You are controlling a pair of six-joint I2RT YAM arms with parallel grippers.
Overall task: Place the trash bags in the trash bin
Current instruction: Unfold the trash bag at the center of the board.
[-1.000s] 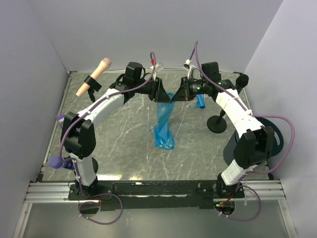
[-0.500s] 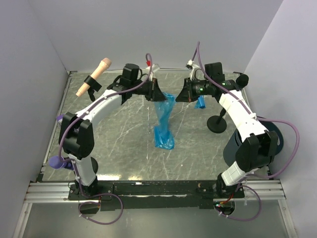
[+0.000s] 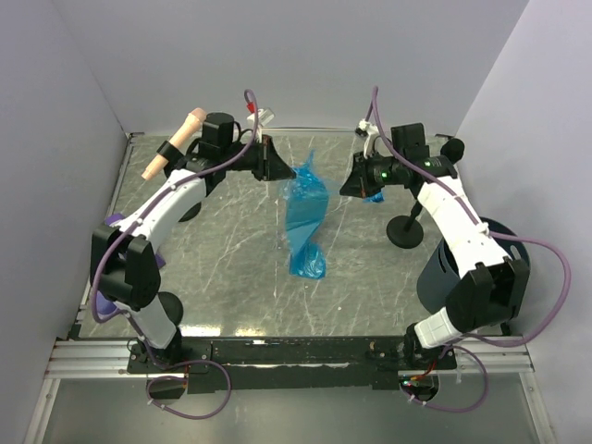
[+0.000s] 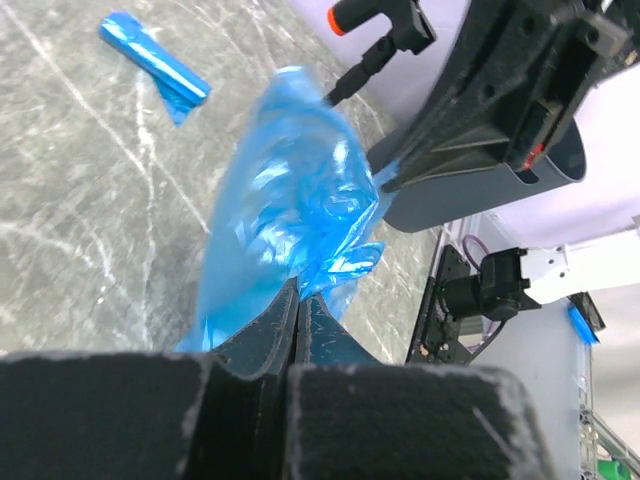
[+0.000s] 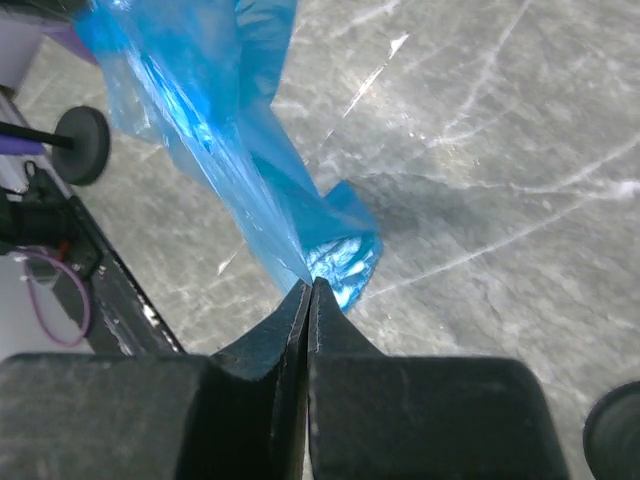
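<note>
Left gripper (image 4: 298,300): I see it clamped on the blue trash bag (image 3: 303,217).
Right gripper (image 5: 308,290): pinched closed on the same film.
Bag: strung between both, lower end on the table (image 3: 213,268).
Trash bin (image 3: 433,277): beside the right arm, apart.

This is a robotics lab test cell. Plain pale partition walls (image 3: 305,65) close in behind and to either side of the left claw (image 3: 292,172) and right claw (image 3: 346,187). A grey marbled surface (image 3: 222,268) lies beneath them. Nearer than the claws, an aluminium rail (image 3: 92,356) carries the bolted arm bases (image 3: 162,344), and purple cables (image 3: 562,268) loop loose.
</note>
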